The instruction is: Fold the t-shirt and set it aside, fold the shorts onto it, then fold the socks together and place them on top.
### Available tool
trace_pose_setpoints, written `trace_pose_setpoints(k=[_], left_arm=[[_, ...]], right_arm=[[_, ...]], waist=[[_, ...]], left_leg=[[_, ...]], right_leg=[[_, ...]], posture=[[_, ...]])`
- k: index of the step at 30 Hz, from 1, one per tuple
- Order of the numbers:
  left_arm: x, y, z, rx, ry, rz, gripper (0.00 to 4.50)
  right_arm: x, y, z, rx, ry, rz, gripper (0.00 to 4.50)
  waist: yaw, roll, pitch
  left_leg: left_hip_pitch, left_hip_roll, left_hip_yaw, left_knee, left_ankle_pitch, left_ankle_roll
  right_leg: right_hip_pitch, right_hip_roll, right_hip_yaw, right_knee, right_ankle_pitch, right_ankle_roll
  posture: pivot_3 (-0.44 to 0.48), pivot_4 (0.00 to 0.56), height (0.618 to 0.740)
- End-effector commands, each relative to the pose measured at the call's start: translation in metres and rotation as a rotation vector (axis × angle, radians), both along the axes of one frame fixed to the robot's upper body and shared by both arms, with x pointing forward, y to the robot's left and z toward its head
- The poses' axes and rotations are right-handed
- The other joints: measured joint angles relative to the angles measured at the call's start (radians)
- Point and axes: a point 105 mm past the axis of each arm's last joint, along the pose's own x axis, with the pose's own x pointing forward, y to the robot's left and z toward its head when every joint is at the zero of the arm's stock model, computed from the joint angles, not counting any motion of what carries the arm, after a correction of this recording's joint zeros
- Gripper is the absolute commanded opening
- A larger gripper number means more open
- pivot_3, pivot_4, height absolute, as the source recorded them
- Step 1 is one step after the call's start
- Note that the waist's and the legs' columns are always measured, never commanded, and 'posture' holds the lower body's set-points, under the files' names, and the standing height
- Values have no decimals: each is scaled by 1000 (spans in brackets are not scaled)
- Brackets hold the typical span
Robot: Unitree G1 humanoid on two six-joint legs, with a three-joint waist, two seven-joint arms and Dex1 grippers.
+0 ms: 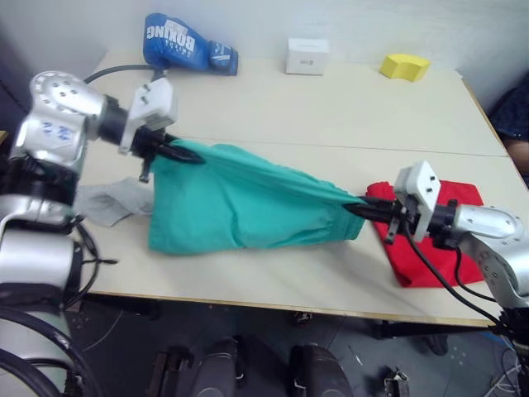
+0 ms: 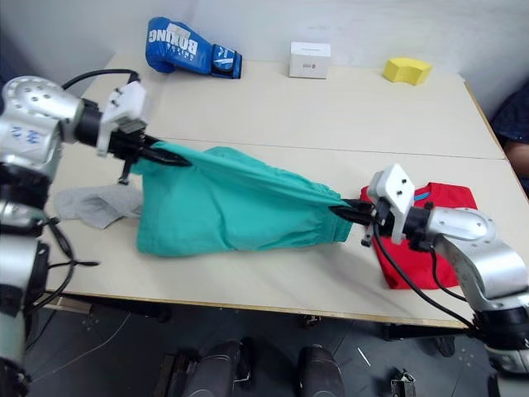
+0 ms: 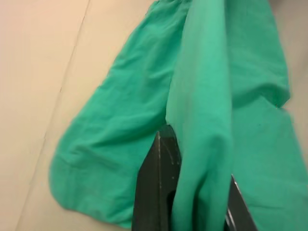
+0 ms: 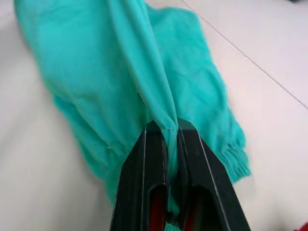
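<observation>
- The robot holds the shorts (image 1: 240, 207) stretched between its two arms, above a pale table (image 1: 331, 116); the lower part of the cloth rests on the tabletop while the pinched top edge is lifted and taut.
- The left gripper (image 1: 183, 155) is clamped on one end of the shorts, with a fold of green cloth squeezed between its black fingers (image 3: 156, 192).
- The right gripper (image 2: 345, 213) is pinched tight on the other end, near the gathered waistband; the wrist view shows a thin rope of cloth caught between its closed fingers (image 4: 144, 183).
- The t-shirt (image 1: 450, 248) lies as a folded red block near the table's right front edge, partly under the right arm, its collar band just showing.
- The socks (image 1: 111, 203) lie crumpled at the left, just beside and partly under the shorts.
- Judged step: folding the shorts, with the carry onto the t-shirt to follow.
- To do it well, both arms should keep even tension so the top edge stays straight, then lay that edge down over the lower half so the edges line up, without dragging the socks along.
- The risk is the thin pinch on the right slipping, since little cloth is held there.
- Readable writing: "BOXING" in white on the blue boxing glove (image 2: 188, 45) at the far edge. The white box (image 1: 307, 56) carries small print too fine to read; the yellow block (image 1: 405, 66) shows none.
</observation>
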Motion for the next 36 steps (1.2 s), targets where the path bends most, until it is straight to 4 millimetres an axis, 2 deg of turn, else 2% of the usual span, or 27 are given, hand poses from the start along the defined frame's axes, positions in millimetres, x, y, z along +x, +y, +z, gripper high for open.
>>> trace_pose_setpoints(k=[1, 8, 12, 15, 18, 20, 24, 27, 28, 31, 36], left_arm=[[23, 1, 12, -4, -167, 110, 21], [41, -34, 4, -73, -187, 148, 21], [50, -31, -17, 5, -168, 228, 21], [55, -26, -24, -33, -141, 311, 654], [61, -22, -21, -98, -179, 370, 1598], [67, -15, -5, -225, -267, 450, 2226], [67, -2, 23, -482, -355, 503, 3486], [51, 4, 27, -539, -325, 369, 4479], [43, 6, 23, -513, -309, 294, 4500], [11, 9, 6, -465, -207, 62, 4500], [-48, 30, -47, -308, 6, -67, 4500]], right_arm=[[16, -13, -8, -50, -5, -101, 0], [49, -27, -7, -20, -88, -315, 0], [53, -20, -14, -27, -85, -318, 0], [54, -16, -15, 28, -70, -328, 0], [57, -22, -10, 64, -96, -374, 828], [58, -31, -7, 39, -145, -414, 1505], [53, -52, 23, 32, -377, -492, 2922], [35, -53, 38, 11, -515, -427, 3962], [25, -44, 38, 5, -524, -341, 4390], [-3, -15, 24, -35, -469, -85, 4479], [-23, 6, -1, -88, -397, 47, 4479]], waist=[[-3, -1, 0], [-18, -2, 1], [-18, -2, 1], [-22, -2, 1], [-21, -2, 1], [-21, -2, 1], [-17, -2, 1], [-19, -2, 1], [-19, -2, 1], [-25, -1, 1], [-51, -1, 1]], left_leg=[[-1, 0, 0, 1, -1, 1], [-5, -3, 0, 10, -3, 7], [-5, -3, 0, 10, -3, 7], [-5, -2, 0, 9, -3, 7], [-5, -2, 0, 9, -3, 7], [-5, -3, 0, 10, -3, 7], [-5, -3, -1, 10, -3, 7], [-5, -3, 0, 10, -3, 7], [-4, -3, 0, 10, -3, 7], [-3, -3, 2, 8, -3, 6], [0, 0, 3, 8, -3, 6]], right_leg=[[0, 0, 0, 1, 0, 1], [2, -3, 0, 0, 5, 9], [1, -4, 0, 1, 5, 9], [1, -3, 0, 2, 5, 9], [1, -3, 0, 2, 5, 9], [1, -3, 0, 2, 5, 9], [1, -5, 0, 2, 5, 9], [1, -4, 0, 2, 5, 9], [1, -3, 0, 2, 5, 9], [2, -2, 1, 2, 5, 9], [3, -2, 4, 3, 5, 9]], posture=[[0, 150, 740], [0, 150, 740], [0, 150, 740], [0, 150, 740], [0, 150, 740], [0, 150, 740], [0, 150, 740], [0, 150, 740], [0, 150, 740], [0, 150, 740], [0, 150, 740]])
